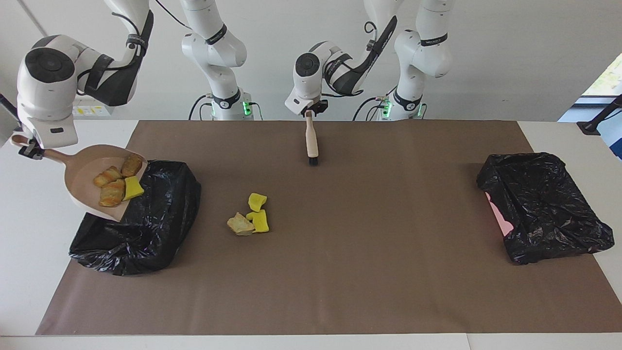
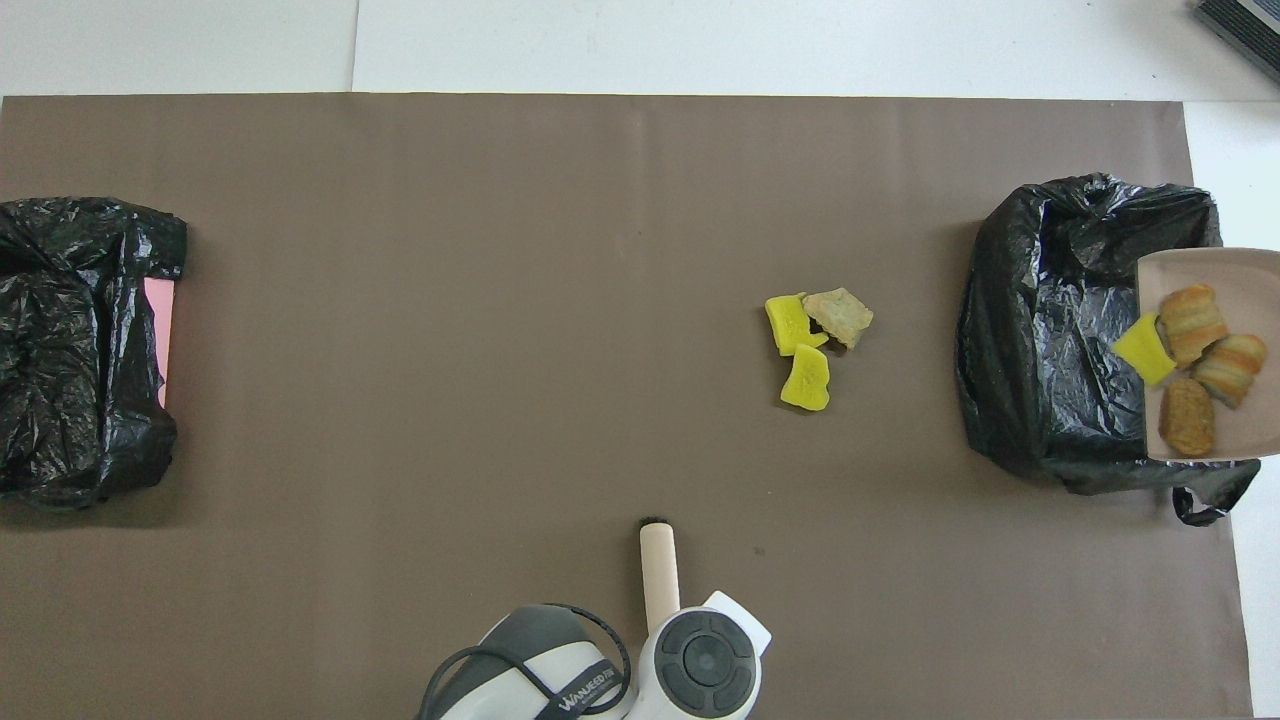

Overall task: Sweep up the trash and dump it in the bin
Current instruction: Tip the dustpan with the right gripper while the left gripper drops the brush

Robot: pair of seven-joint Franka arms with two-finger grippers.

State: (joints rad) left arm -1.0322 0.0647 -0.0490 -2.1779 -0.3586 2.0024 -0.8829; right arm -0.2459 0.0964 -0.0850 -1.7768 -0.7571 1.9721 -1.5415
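Note:
My right gripper (image 1: 30, 148) is shut on the handle of the pale pink dustpan (image 1: 80, 167), held tilted over the black-bagged bin (image 1: 150, 223) at the right arm's end. Three golden-brown pastries (image 1: 112, 192) and a yellow sponge bit (image 1: 132, 188) lie in the pan near its lip; in the overhead view the sponge (image 2: 1145, 350) hangs over the bin (image 2: 1040, 350). More trash lies on the mat: two yellow sponge bits (image 1: 257, 200) and a pale bread chunk (image 1: 240, 224). My left gripper (image 1: 309, 114) is opening around the beige-handled brush (image 1: 311, 138), bristles down over the mat's edge nearest the robots.
A second black-bagged bin (image 1: 544, 204) with a pink side showing stands at the left arm's end of the table. The brown mat (image 1: 369, 272) covers most of the white table.

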